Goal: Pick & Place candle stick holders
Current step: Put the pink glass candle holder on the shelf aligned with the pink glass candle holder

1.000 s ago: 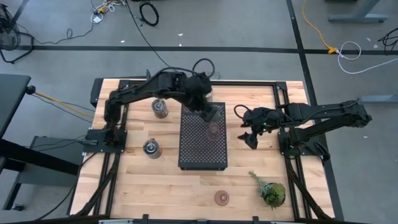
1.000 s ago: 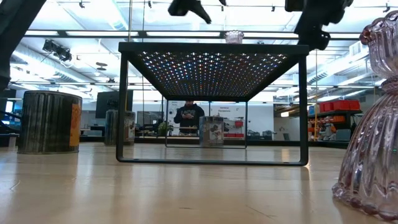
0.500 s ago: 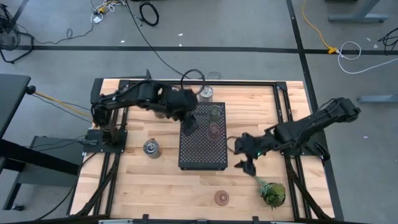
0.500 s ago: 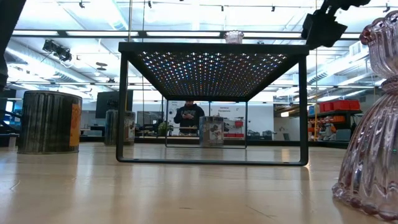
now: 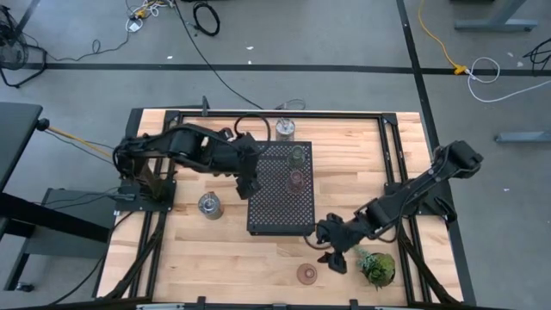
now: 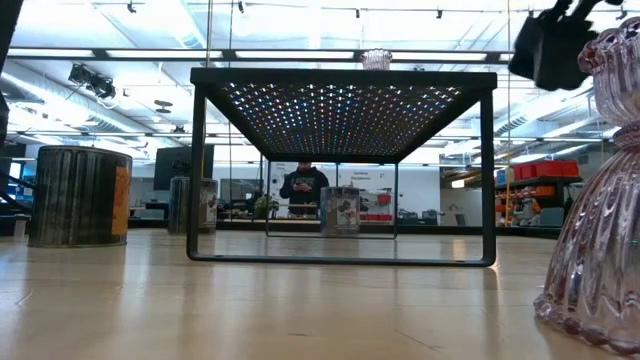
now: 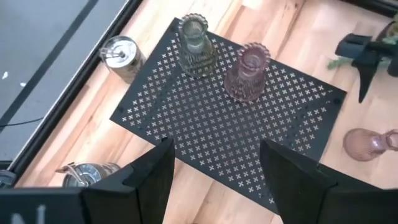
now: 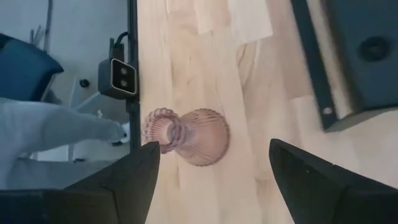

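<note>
Ribbed pinkish-brown holder [image 8: 189,135] stands upright, scalloped rim, flared base.

bright, even overhead light; soft shadows

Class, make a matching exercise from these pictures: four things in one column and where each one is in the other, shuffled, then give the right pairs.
1. pale green glass holder
2. pinkish-brown holder
3. plant sprig
4. right gripper

A. bare wood near the table's front edge
B. on the black tray
C. above the wood, between a holder and the sprig
D. front right corner area of the table

Pairs: 1-B, 2-A, 3-D, 4-C
</note>
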{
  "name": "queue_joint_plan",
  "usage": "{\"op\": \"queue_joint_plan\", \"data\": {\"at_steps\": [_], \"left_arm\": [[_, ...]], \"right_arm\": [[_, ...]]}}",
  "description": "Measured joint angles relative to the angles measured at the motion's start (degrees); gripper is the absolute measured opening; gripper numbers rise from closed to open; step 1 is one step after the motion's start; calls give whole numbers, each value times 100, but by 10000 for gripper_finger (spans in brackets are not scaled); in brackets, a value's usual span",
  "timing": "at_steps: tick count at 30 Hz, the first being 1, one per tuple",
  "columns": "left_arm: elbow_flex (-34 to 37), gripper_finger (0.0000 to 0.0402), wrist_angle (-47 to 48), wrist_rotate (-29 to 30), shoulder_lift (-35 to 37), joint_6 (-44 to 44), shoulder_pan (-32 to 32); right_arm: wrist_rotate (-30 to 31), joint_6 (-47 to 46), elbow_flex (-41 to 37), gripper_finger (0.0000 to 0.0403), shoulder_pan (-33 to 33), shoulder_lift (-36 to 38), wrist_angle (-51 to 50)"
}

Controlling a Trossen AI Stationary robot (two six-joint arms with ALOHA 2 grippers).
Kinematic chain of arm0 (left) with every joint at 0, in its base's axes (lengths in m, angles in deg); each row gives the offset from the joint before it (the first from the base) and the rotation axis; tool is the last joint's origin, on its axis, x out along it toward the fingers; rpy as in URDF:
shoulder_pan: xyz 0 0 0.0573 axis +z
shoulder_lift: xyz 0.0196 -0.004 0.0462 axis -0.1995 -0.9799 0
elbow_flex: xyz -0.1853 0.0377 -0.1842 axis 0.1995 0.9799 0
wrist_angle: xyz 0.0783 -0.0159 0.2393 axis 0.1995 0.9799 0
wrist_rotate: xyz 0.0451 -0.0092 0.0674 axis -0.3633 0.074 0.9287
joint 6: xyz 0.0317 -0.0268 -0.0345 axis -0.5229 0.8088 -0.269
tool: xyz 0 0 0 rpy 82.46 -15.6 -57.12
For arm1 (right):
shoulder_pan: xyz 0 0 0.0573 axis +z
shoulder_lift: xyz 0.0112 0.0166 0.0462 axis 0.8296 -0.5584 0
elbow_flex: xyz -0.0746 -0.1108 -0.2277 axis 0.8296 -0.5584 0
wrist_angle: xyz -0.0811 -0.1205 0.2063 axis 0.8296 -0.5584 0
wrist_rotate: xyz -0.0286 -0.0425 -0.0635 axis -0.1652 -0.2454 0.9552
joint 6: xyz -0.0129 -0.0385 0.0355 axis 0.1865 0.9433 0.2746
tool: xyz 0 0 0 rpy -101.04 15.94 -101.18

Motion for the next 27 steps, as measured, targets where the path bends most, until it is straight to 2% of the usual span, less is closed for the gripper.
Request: {"op": "queue_joint_plan", "data": {"at_steps": [7,13,19,23,27], "left_arm": [[251,238,-8,160,153,-95,-432],[1655,238,0,204,829,452,-794],[3039,238,-250,252,1688,1151,-1076],[3469,238,-804,263,2019,1306,-1203],[3593,238,-948,343,2123,1326,-1258]], "right_arm": [[514,-694,0,302,327,-8,497],[807,-1199,7,302,522,-242,1143],[766,-1634,4,302,605,-726,1204],[643,-1791,4,302,605,-943,1227],[635,-1934,4,302,605,-1092,1311]]}}
